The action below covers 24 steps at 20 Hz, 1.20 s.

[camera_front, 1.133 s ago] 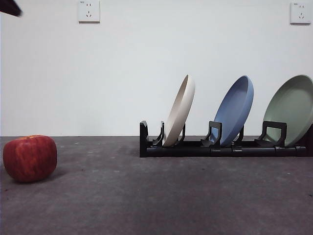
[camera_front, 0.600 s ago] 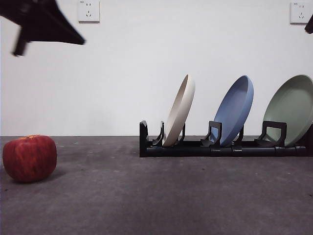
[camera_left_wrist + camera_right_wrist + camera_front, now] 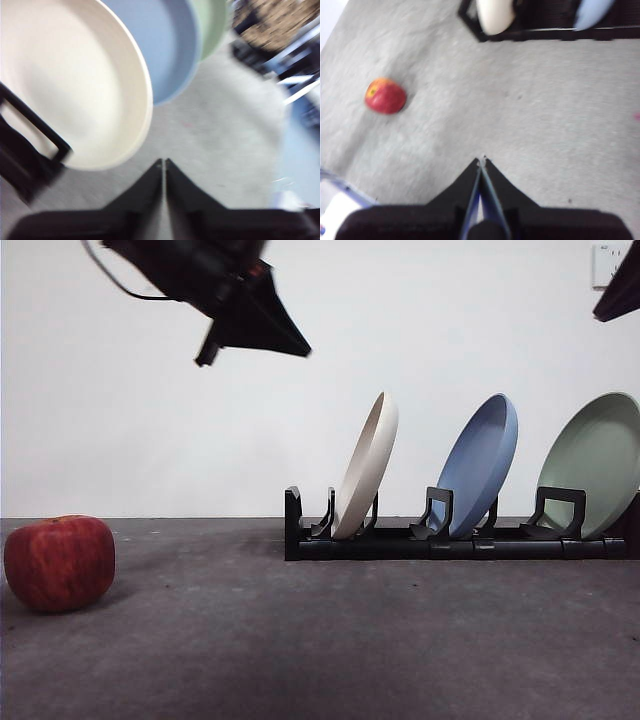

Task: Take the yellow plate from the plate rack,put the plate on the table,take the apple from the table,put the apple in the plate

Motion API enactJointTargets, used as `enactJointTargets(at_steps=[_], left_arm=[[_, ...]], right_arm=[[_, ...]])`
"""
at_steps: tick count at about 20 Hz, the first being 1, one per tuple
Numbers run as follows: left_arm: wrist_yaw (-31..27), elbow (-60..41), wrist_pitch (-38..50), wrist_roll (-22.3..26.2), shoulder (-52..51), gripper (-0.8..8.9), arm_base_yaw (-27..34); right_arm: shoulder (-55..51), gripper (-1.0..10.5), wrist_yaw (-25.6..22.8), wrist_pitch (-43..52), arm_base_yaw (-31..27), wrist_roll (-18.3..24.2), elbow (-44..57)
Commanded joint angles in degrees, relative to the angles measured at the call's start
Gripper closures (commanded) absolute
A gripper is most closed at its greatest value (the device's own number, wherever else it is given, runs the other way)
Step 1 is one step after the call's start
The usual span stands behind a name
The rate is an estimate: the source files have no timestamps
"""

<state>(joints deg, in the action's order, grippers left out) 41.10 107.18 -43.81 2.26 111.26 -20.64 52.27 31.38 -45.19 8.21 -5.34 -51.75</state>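
The cream yellow plate [image 3: 366, 466] stands tilted in the leftmost slot of the black plate rack [image 3: 460, 542]. It fills much of the left wrist view [image 3: 70, 85]. My left gripper [image 3: 164, 162] is shut and empty, high in the air to the left of the plate; it shows in the front view [image 3: 290, 345] as a dark shape. The red apple [image 3: 60, 562] rests on the table [image 3: 320, 640] at the far left, also in the right wrist view [image 3: 385, 96]. My right gripper [image 3: 482, 161] is shut and empty, high above the table.
A blue plate [image 3: 480, 466] and a pale green plate [image 3: 595, 462] stand in the rack's other slots. A black tip of the other arm [image 3: 622, 290] shows at the top right. A white wall stands behind the table.
The left arm has come in from the top left corner, moving right and down toward the rack. A black tip has grown at the top right. Apple and plates have not moved.
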Motion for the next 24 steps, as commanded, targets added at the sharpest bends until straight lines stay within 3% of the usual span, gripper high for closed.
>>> enactJointTargets(at_steps=[1,2,4,7,19,24], left_arm=[[-0.9,3.4,-0.7,2.9,3.3,4.74,-1.4],[-1.0,4.3,-0.2,2.9,4.4,3.05,-2.2],[-3.5,4.4,1.7,2.9,5.6,2.07,-3.5],[-8.2,4.4,3.8,2.9,6.9,2.06,-5.4],[-9.9,4.4,10.7,2.3,12.1,2.23,-7.8],[-9.6,4.4,11.3,1.8,14.4,3.12,-8.0]], right_arm=[[0.1,9.5,0.2,0.2,2.1,0.9,-0.2],[0.1,9.5,0.2,0.2,3.2,0.9,-0.2],[0.1,9.5,0.2,0.1,4.7,0.8,-0.2],[0.1,9.5,0.2,0.1,6.4,0.3,-0.2],[0.1,9.5,0.1,-1.6,7.3,0.4,-0.2],[0.1,9.5,-0.3,-1.6,7.3,0.6,-0.2]])
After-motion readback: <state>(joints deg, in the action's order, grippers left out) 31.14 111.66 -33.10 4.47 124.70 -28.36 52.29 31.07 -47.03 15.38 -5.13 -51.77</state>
